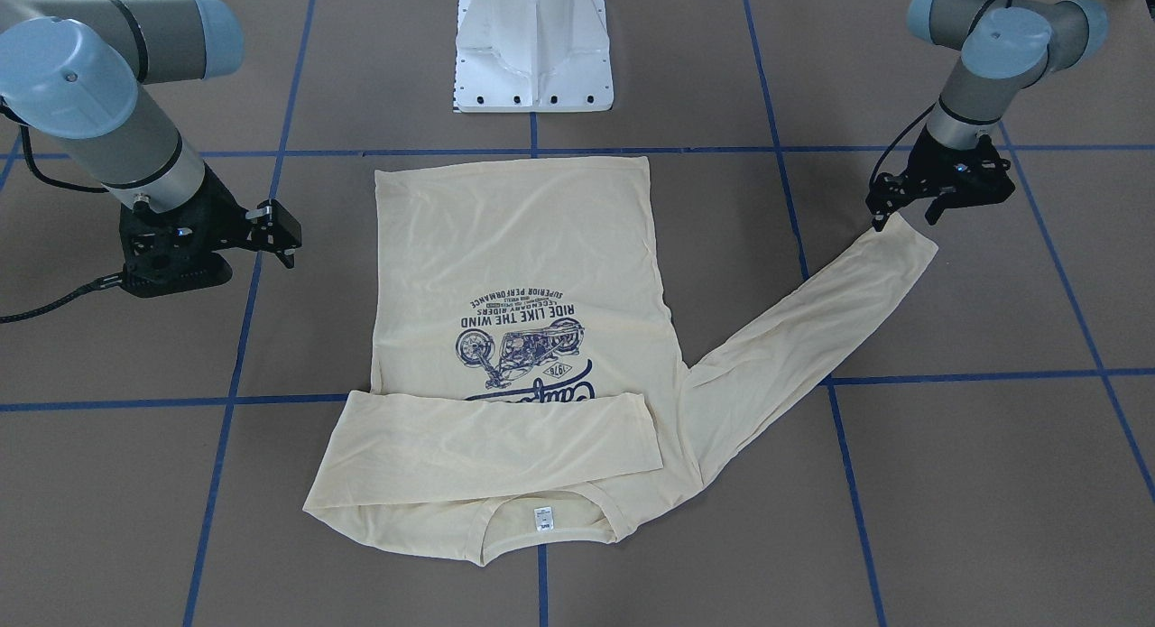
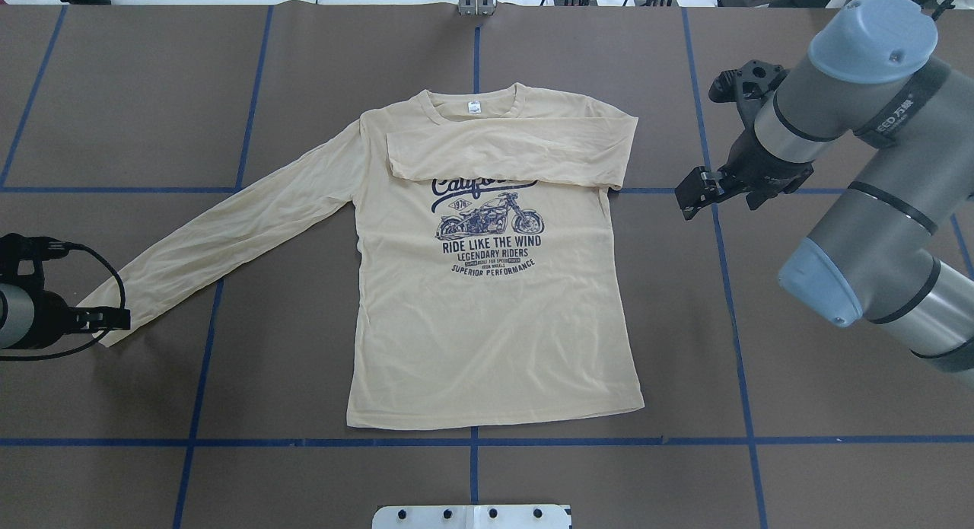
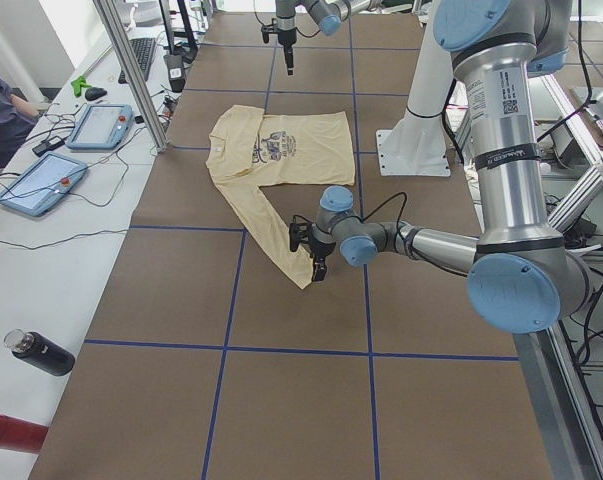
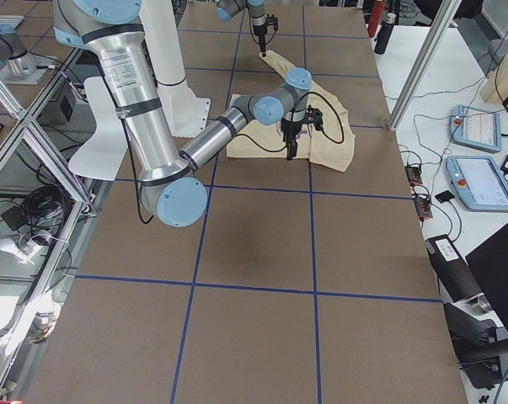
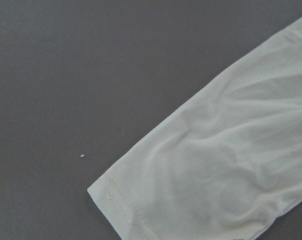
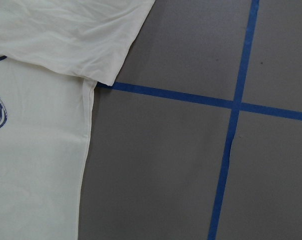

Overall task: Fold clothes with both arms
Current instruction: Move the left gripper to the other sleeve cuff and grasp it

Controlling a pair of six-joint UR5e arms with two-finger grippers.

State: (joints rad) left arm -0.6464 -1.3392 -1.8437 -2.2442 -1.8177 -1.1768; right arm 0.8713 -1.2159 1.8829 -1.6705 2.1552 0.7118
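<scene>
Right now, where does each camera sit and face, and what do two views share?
Front-facing: across the table, facing the base; left hand at view's right, right hand left.
Overhead: behind the robot, looking forward-down; both hands.
Exterior left: table's left end; left arm near.
Exterior right: right end; right arm near.
Left wrist: down on the cuff; no fingers.
Right wrist: down on folded sleeve, blue tape; no fingers.
Shared: front-facing and overhead show the whole T-shirt, flipped.
</scene>
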